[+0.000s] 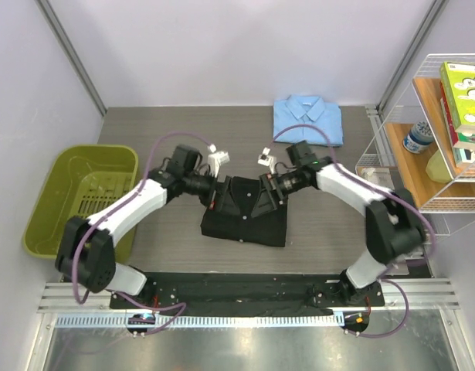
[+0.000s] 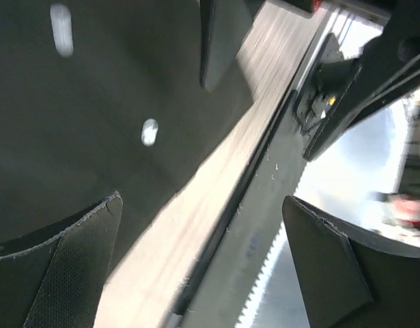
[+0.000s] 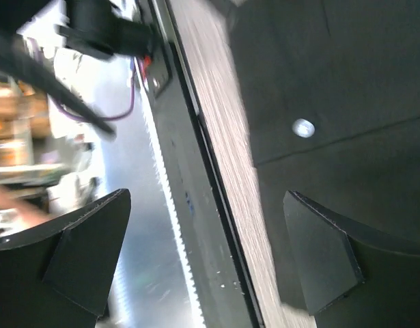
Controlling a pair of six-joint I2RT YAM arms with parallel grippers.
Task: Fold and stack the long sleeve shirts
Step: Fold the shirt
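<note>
black shirt [image 1: 245, 212] lies folded in a compact rectangle at the middle of the table [image 1: 167, 247], collar end toward the far side, small white buttons down its front; light blue shirt [image 1: 307, 118] lies folded as well, well apart from it at the far edge of the table, right of centre, collar up; the two are not stacked.

left gripper [image 2: 201, 205] hovers well above the table at the black shirt's left side; its jaws are spread wide with nothing between them, and its wrist view shows dark cloth with a white button [image 2: 149, 132] on one side and bare table on the other; right gripper [image 3: 206, 198] sits at the shirt's right side, jaws likewise spread and holding nothing, with black cloth and a button [image 3: 303, 127] beside the wood-grain surface; both wrist views are blurred.

green bin [image 1: 83, 197] stands at the table's left edge; wire shelf [image 1: 391, 166] with books stands at the right.
</note>
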